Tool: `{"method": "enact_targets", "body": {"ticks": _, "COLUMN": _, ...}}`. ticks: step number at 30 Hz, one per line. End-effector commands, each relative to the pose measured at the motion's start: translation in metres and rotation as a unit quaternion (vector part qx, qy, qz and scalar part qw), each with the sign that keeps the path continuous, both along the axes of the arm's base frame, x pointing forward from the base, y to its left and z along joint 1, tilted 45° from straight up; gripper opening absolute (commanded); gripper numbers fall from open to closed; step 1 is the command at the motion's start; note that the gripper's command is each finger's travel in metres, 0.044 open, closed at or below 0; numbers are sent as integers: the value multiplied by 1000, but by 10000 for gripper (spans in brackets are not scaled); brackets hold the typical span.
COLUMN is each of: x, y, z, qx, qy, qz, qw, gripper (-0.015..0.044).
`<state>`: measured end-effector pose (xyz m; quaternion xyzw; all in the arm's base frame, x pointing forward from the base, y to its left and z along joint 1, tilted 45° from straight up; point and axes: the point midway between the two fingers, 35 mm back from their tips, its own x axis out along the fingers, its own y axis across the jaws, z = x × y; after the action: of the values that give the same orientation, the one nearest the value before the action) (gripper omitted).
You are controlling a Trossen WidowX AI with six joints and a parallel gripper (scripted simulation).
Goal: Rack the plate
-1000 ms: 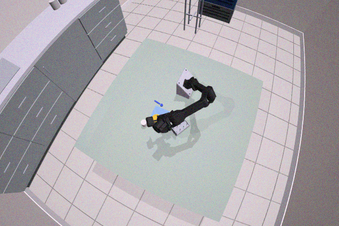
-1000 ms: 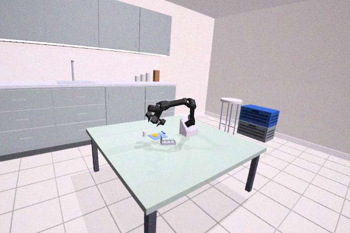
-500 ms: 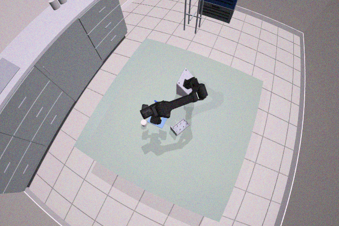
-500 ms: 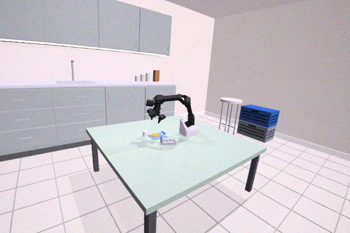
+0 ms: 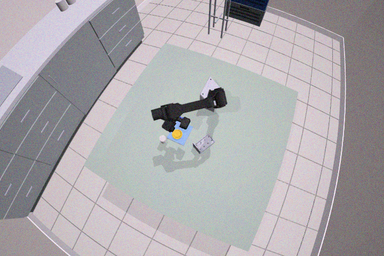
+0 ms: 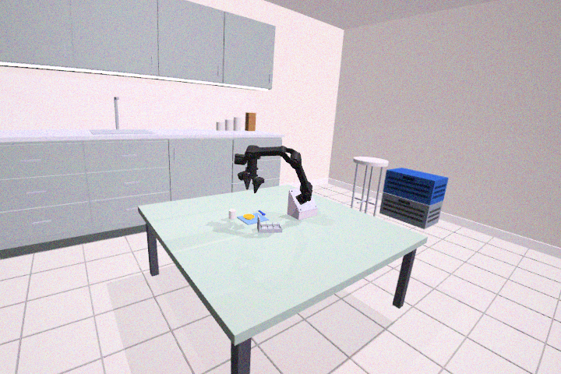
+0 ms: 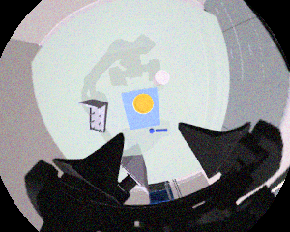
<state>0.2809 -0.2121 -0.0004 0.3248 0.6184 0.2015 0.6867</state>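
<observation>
The yellow round plate lies flat on a blue square mat. The pale grey dish rack stands beside the mat, with a higher wall at one end and small rails inside; no plate stands in it. My gripper is open and empty, pointing down, high above the table near the mat. In the wrist view the plate shows beyond the fingertips. None of the plate is hidden there.
A small white cup stands beside the mat, on the side away from the rack. A blue spoon-like utensil lies by the mat's edge nearer the arm's white base.
</observation>
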Motion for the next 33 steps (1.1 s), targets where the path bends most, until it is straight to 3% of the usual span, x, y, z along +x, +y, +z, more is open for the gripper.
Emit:
{"method": "enact_targets", "body": {"ticks": 1, "x": 10, "y": 14, "z": -15, "qx": 4, "qy": 0, "qz": -3, "qw": 1000, "gripper": 400}}
{"method": "enact_targets", "body": {"ticks": 7, "x": 28, "y": 77, "z": -73, "qx": 6, "qy": -2, "qz": -3, "qw": 1000, "gripper": 400}}
{"method": "enact_targets", "body": {"ticks": 33, "x": 33, "y": 96, "z": -97, "qx": 6, "qy": -2, "qz": -3, "qw": 1000, "gripper": 400}}
